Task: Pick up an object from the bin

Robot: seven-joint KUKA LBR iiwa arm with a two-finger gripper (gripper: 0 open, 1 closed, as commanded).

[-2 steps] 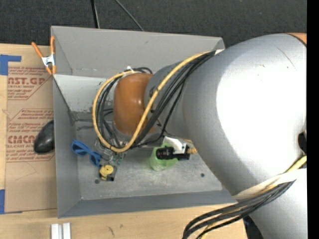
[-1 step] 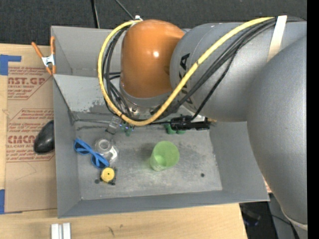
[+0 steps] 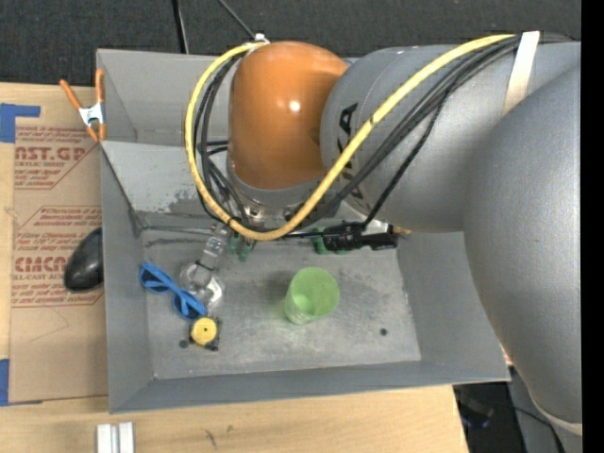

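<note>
— From the camera view: gripper (image 3: 202, 281) hidden under the orange wrist toward the back middle of the bin (image 3: 283, 366), apart from a blue plastic piece (image 3: 166, 287). Small yellow bit (image 3: 203, 331) just nearer, green cup (image 3: 310, 295) apart to the right.
— Jaw width?
— Impossible to tell.
— Risks?
— Catching only the blue piece's thin edge and dropping it, or knocking the yellow bit away.

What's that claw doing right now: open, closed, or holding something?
Gripper: cannot be told; it is under the orange wrist, toward the back middle of the bin.
</note>
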